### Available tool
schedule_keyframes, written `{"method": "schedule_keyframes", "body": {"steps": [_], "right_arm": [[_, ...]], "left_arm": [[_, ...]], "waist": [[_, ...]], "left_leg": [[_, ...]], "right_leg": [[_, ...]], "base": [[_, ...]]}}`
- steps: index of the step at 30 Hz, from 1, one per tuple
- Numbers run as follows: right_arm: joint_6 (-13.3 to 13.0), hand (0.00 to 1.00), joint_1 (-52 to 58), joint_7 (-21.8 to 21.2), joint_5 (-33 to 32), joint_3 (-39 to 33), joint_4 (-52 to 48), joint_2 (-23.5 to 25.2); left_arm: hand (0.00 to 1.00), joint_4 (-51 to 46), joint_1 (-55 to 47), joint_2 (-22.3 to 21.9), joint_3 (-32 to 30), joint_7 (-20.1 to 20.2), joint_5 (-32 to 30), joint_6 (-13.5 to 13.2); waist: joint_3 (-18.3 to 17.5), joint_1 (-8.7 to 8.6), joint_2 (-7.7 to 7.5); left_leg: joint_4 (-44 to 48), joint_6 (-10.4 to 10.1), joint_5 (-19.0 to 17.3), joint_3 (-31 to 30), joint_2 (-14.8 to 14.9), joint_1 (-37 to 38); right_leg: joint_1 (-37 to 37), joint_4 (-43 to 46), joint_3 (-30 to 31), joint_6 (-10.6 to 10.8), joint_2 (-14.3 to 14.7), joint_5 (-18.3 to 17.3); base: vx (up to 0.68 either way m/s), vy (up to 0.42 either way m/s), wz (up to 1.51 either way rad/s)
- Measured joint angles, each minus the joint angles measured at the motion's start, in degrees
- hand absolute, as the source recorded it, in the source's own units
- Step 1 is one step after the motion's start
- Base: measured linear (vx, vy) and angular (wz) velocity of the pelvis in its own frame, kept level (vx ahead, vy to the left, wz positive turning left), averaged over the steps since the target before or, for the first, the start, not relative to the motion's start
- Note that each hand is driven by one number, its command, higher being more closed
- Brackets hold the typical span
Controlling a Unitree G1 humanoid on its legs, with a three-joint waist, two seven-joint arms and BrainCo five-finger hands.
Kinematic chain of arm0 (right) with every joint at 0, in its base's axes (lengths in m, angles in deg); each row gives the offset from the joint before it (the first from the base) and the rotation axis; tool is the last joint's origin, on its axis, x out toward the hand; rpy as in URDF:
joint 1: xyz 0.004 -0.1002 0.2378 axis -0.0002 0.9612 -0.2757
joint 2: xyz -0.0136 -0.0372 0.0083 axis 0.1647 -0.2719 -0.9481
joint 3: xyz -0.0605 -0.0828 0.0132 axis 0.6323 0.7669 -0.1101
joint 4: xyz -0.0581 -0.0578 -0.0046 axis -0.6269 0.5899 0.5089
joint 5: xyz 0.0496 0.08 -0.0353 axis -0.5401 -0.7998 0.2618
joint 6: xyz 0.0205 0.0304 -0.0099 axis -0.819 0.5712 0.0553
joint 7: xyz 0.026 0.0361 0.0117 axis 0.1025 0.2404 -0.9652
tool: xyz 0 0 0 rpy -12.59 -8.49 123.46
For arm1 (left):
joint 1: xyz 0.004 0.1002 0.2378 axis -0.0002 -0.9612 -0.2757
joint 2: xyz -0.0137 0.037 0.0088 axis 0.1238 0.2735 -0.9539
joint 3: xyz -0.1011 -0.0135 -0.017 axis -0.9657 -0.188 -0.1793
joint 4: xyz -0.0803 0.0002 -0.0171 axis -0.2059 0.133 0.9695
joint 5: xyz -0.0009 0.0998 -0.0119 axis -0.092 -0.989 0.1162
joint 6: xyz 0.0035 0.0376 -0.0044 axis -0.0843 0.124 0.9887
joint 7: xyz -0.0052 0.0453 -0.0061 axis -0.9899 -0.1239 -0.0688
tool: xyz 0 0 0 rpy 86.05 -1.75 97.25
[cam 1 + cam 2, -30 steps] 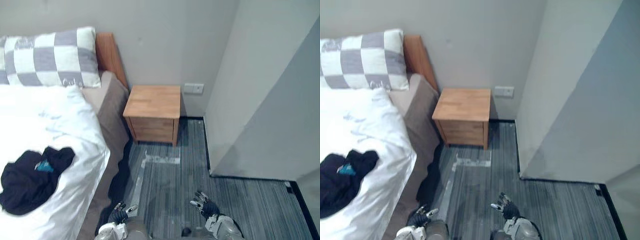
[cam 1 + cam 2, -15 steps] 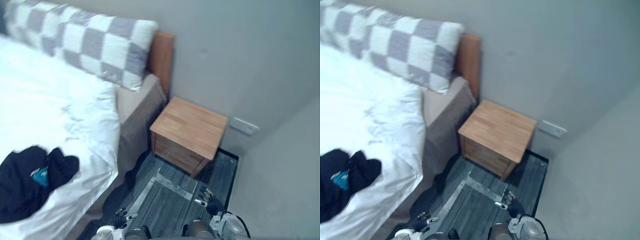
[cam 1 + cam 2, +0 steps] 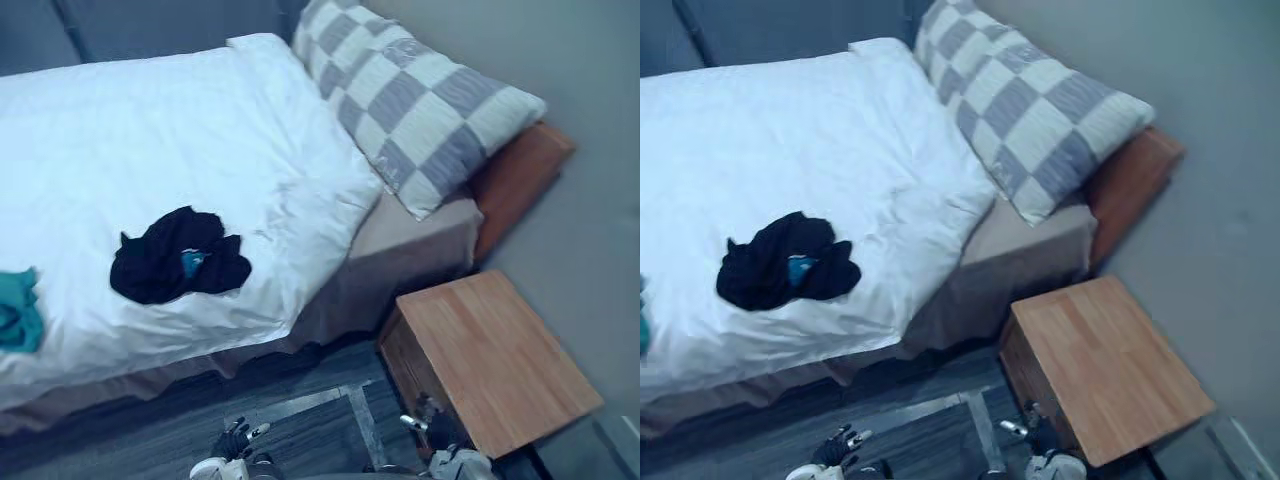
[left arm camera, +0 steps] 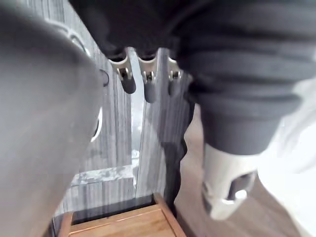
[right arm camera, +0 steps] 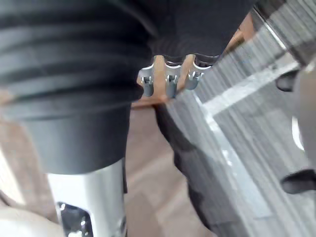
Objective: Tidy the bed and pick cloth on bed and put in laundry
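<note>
The left hand point(image 3: 232, 440) and right hand point(image 3: 432, 425) are hanging loose and empty, so reaching over to the black cloth point(image 3: 178, 256) on the bed point(image 3: 150, 120) is probably coming next.

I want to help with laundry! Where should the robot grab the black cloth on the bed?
Probably the bunched middle of the black cloth, from above, reaching over the bed's near edge. It lies crumpled, so folds stick up there to pinch, and it sits close to that edge.
</note>
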Motion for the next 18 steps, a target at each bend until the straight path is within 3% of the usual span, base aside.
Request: {"method": "schedule_keyframes", "body": {"steps": [4, 6, 7, 8, 9, 10, 12, 14, 15, 18], "right_arm": [[-0.2, 0.0, -1.3, -0.9, 2.0, -0.7, 5.1, 0.2], [-0.9, 0.0, -2.4, -1.7, 2.5, -0.9, 6.9, -0.1], [-0.9, 0.0, -2.7, -2.0, 4.1, -1.2, 7.8, -0.5], [-0.9, 0.0, -3.0, -2.7, 4.2, -1.4, 7.7, -1.5], [-0.8, 0.0, -3.0, -2.6, 4.2, -1.4, 7.7, -1.7], [-0.9, 0.0, -3.3, -2.2, 4.1, -1.5, 7.7, -1.9], [-0.9, 0.0, -3.5, -1.5, 3.6, -1.2, 7.9, -0.4], [-1.0, 0.0, -3.6, -0.6, 2.7, -1.9, 8.4, 0.2], [-1.1, 0.0, -5.2, 3.1, 2.1, -3.5, 11.4, 3.0], [-1.1, 0.0, -5.1, 3.1, 2.1, -3.5, 11.4, 3.0]], "left_arm": [[0.0, 1.0, 0.1, 0.7, 1.5, -1.0, 0.0, -0.9], [0.0, 1.0, 0.6, 1.0, 2.4, -0.8, -0.8, -0.9], [0.0, 1.1, 0.7, 1.3, 3.1, -0.7, -0.9, -0.9], [0.0, 1.3, 0.7, 1.5, 4.2, -0.8, -0.9, -0.5], [0.0, 1.5, 0.8, 1.8, 4.7, -0.8, -1.0, 0.1], [0.0, 2.2, 1.4, 2.7, 5.1, -0.7, -1.7, 1.5], [0.0, 2.3, 1.5, 4.4, 4.4, -0.5, -3.2, 3.1], [0.0, 2.6, 1.9, 4.0, 3.3, -0.1, -4.4, 3.5], [0.0, 5.5, 3.5, 1.4, 4.6, 0.4, -7.2, 2.9], [0.0, 5.5, 3.5, 1.4, 4.6, 0.4, -7.2, 2.8]], "waist": [[-0.2, -0.55, -0.09], [-0.1, -0.62, -1.08], [-0.3, -0.59, -1.48], [-0.2, -0.78, -1.26], [-0.2, -1.13, -0.73], [-0.1, -2.02, 1.06], [0.0, -2.73, -0.39], [-0.1, -3.28, -0.74], [-1.6, -3.69, -0.81], [-1.6, -3.68, -0.78]], "left_leg": [[-2.8, 0.9, 1.5, -4.4, -3.0, 0.2], [-2.8, 2.1, -0.1, -6.4, -5.4, -0.5], [-2.8, 2.8, -2.5, -7.4, -6.6, -0.5], [-2.8, 2.9, -2.8, -9.0, -6.8, -0.6], [-2.7, 3.0, -2.7, -10.6, -6.7, -0.6], [-2.7, 4.0, -0.9, -14.7, -4.7, -0.7], [-2.7, 4.5, -0.7, -19.1, -4.0, -1.4], [-2.7, 4.9, -0.4, -19.5, -4.2, -1.3], [-2.8, 2.8, -1.2, -7.1, -5.9, 1.5], [-2.8, 2.9, -1.3, -6.9, -6.3, 1.2]], "right_leg": [[1.3, 1.4, -3.0, 1.2, -2.5, -1.7], [1.8, 3.3, -6.1, 3.1, -5.2, -3.6], [1.1, 7.9, -6.7, 3.3, -7.0, -3.9], [-2.2, 15.7, -3.7, 2.7, -7.9, -2.4], [-3.9, 19.5, -1.0, 1.6, -7.4, -0.6], [-7.1, 24.4, 5.4, 0.9, -3.1, -1.0], [-7.5, 20.0, 11.1, 0.6, 3.3, -4.8], [-7.3, 12.5, 14.1, -0.2, 6.3, -4.7], [-0.7, -4.2, 16.8, -0.5, 4.9, 2.0], [-0.7, -4.6, 16.7, 0.1, 4.4, 2.0]], "base": [[-0.02, 0.064, 0.51], [-0.03, 0.108, 0.8], [0.01, 0.136, 0.93], [0.03, 0.134, 0.93], [0.04, 0.078, 1.21], [0.03, 0.029, 1.22], [0.06, -0.048, 1.31], [0.1, -0.051, 0.92], [0.04, -0.016, 0.44], [-0.02, 0.038, 0.03]]}}
